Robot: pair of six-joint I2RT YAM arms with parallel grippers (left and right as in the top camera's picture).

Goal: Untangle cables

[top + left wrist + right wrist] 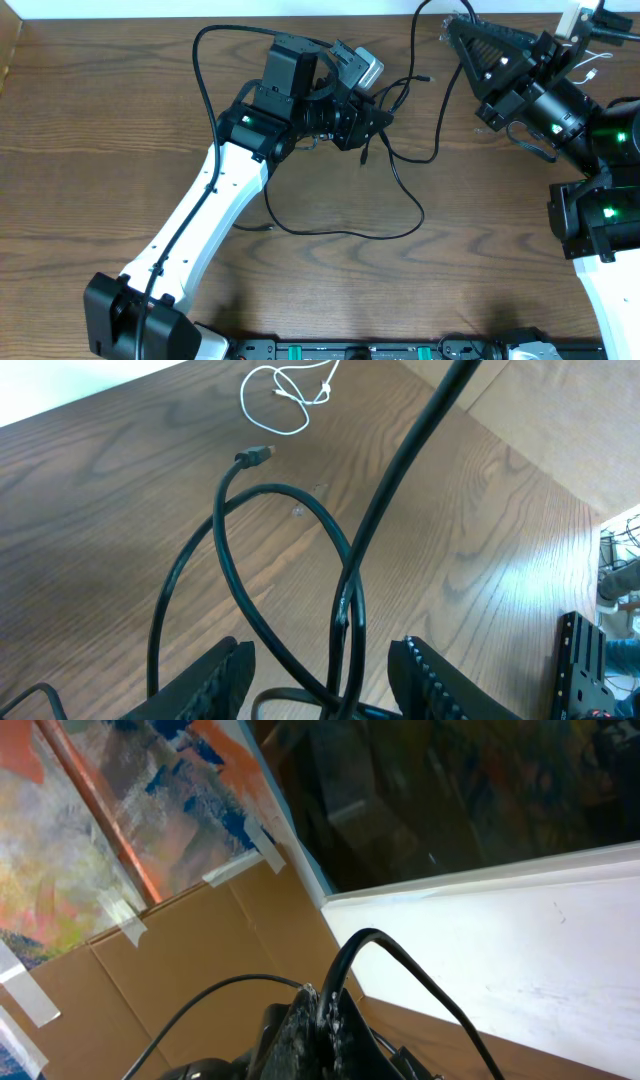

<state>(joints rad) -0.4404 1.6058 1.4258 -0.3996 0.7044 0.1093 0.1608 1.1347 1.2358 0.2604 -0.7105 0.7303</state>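
Two cables, two tools: left tool (325,665) stands half open around the black cable (270,488), right tool (315,1010) is clamped on it; the white cable (243,402) lies apart.

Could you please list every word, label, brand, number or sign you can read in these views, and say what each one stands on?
No readable text appears in any view.
The painted panel shows only colours, no lettering.
The cardboard is blank.
The black cable and white cable carry no visible markings.
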